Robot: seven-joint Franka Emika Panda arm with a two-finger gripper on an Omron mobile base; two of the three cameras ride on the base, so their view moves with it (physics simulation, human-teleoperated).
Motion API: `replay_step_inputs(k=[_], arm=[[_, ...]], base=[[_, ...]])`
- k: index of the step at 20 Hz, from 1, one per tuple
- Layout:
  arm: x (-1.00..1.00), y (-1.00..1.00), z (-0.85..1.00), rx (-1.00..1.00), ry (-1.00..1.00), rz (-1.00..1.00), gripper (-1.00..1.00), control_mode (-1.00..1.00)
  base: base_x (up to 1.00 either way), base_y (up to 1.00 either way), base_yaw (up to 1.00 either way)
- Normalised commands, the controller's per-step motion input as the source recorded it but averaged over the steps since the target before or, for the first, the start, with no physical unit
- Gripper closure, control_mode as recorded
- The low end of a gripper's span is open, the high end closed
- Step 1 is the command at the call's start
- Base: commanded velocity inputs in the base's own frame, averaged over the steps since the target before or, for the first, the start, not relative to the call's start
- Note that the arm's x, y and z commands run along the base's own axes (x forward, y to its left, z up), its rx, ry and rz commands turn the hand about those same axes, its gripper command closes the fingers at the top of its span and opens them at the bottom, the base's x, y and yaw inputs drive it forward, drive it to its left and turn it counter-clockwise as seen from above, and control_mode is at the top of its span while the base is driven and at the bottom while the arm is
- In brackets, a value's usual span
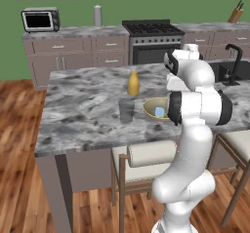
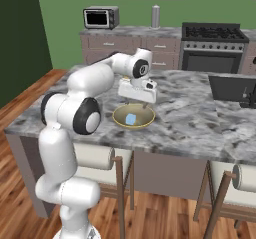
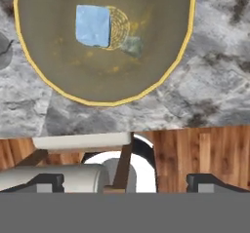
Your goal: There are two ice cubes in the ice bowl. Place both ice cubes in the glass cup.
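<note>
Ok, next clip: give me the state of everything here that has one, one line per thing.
pincer: open, empty, above the ice bowl.
ice bowl: upright on the island counter, two cubes in it.
ice cubes: lying in the ice bowl near its centre, not gripped.
glass cup: upright on the counter beside the ice bowl; contents hard to tell.
yellow bottle: upright behind the glass cup.

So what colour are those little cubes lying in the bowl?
One pale blue, one clear greenish; the ice cubes show best in the hand view, inside the olive-yellow ice bowl.
</note>
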Motion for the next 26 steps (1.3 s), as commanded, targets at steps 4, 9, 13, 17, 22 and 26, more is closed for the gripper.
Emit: replay_step_inputs(k=[4,9,13,17,22,26], arm=[[0.55,0.04,-0.38,-0.05,0.00,-0.02,-1.00,-1.00],[0.51,0.17,-0.44,0.00,0.00,-0.01,-1.00,-1.00],[0.50,0.24,-0.43,0.00,0.00,-0.01,-1.00,-1.00],[0.46,0.21,-0.37,0.00,0.00,-0.01,-1.00,-1.00],[0.27,0.19,-0.49,0.00,0.01,0.00,-1.00,-1.00],[0.24,0.14,-0.53,-0.02,0.01,0.00,-1.00,-1.00]], base=[[0.00,0.00,0.00],[0.00,0.00,0.00],[0.00,0.00,0.00],[0.00,0.00,0.00],[0.00,0.00,0.00],[0.00,0.00,0.00]])
